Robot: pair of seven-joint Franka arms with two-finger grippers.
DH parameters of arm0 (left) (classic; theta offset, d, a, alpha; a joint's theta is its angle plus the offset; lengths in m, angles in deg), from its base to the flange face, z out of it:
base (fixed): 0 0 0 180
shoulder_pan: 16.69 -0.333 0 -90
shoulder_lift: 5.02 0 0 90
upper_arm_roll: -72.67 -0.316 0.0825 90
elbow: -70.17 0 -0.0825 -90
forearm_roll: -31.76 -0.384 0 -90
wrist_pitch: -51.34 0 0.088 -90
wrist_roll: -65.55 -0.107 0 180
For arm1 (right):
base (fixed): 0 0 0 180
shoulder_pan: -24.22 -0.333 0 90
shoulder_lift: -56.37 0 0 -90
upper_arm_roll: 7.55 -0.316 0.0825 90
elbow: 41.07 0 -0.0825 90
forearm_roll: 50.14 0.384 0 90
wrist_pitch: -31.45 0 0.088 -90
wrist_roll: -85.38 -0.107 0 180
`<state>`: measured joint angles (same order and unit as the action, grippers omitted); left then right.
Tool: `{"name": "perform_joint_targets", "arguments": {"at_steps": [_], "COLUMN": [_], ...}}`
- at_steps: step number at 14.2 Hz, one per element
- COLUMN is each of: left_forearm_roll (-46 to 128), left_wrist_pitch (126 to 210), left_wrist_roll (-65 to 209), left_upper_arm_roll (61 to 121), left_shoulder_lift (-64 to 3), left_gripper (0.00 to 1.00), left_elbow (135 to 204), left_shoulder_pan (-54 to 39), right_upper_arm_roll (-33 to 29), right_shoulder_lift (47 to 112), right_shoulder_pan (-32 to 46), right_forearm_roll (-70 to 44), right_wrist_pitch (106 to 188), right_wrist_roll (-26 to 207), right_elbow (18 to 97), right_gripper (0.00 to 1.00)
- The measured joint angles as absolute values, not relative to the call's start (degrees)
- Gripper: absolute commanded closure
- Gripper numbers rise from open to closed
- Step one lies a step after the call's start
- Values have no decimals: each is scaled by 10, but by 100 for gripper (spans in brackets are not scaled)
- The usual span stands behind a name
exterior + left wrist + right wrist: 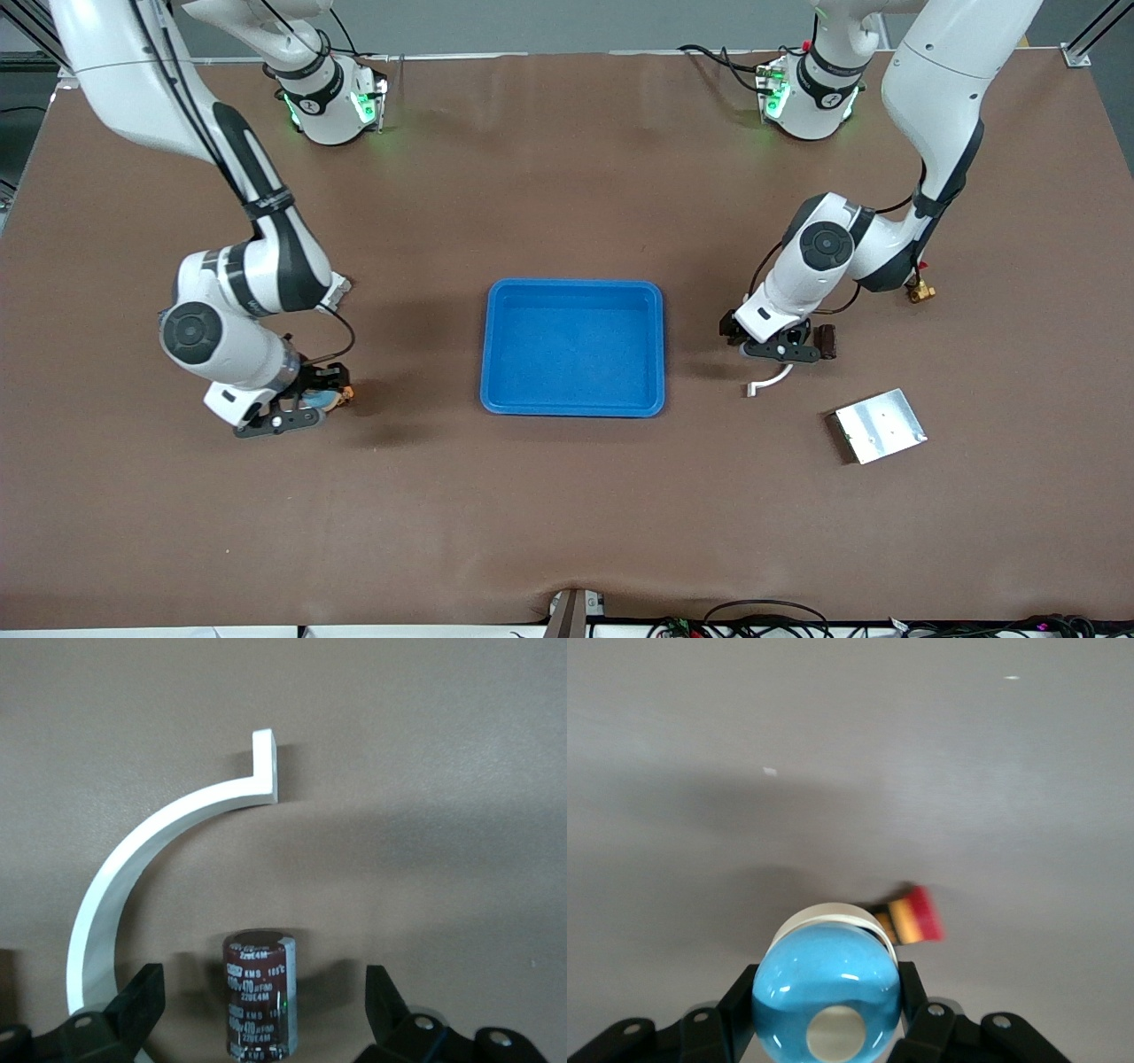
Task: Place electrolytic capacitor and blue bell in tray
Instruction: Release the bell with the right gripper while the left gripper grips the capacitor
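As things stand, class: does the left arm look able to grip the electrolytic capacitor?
Probably yes. The left gripper is open with the electrolytic capacitor on its side between its fingers; the white curved piece lies beside it, not between.

Silver metal plate [880, 425] lay flat on brown worktop [567, 514], twd left arm's end. White curved bracket [769, 381] sat near it, farther from front cam. Small brass fitting [920, 290] lay farther still, well apart from plate.

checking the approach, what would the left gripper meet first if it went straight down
Likely the dark brown cylindrical capacitor, lying on its side between the left gripper's open fingers; then the brown table.
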<state>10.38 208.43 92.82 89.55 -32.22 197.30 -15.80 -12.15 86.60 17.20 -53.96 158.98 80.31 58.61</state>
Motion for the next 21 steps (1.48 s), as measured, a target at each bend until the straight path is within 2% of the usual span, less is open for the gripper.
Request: {"name": "perform_joint_targets", "arguments": {"at_steps": [4, 6, 10, 14, 17, 18, 19, 20, 21], "left_forearm_roll": [104, 104, 104, 101, 101, 101, 101, 101, 101], "left_wrist_pitch": [2084, 2084, 2084, 2084, 2084, 2084, 2084, 2085, 2085], "left_wrist_roll": [931, 938, 939, 939, 939, 939, 939, 939, 939], "left_upper_arm_roll": [895, 895, 895, 895, 895, 895, 895, 895, 895], "left_shoulder_lift": [-324, -324, -324, -321, -321, -321, -321, -321, -321], "left_gripper": [1, 26, 100, 100, 100, 100, 100, 100, 100], "left_elbow": [1973, 1973, 1973, 1972, 1972, 1972, 1972, 1972, 1971], "left_shoulder_pan": [-159, -159, -159, -159, -159, -159, -160, -161, -164], "right_upper_arm_roll": [-123, -131, -140, -146, -171, -173, -173, -173, -173], "right_shoulder_lift": [866, 869, 908, 956, 967, 970, 976, 984, 993], "right_shoulder_pan": [105, 82, 16, -42, -52, -52, -52, -52, -52], "right_forearm_roll": [-536, -535, -535, -535, -535, -535, -535, -535, -535], "right_wrist_pitch": [1545, 1545, 1549, 1553, 1577, 1584, 1589, 1595, 1605], "right_wrist_roll": [679, 622, 483, 406, 373, 369, 366, 365, 365], "right_elbow": [533, 518, 490, 457, 454, 453, 453, 453, 453], "right_gripper": [100, 100, 100, 100, 100, 94, 83, 66, 40]}}
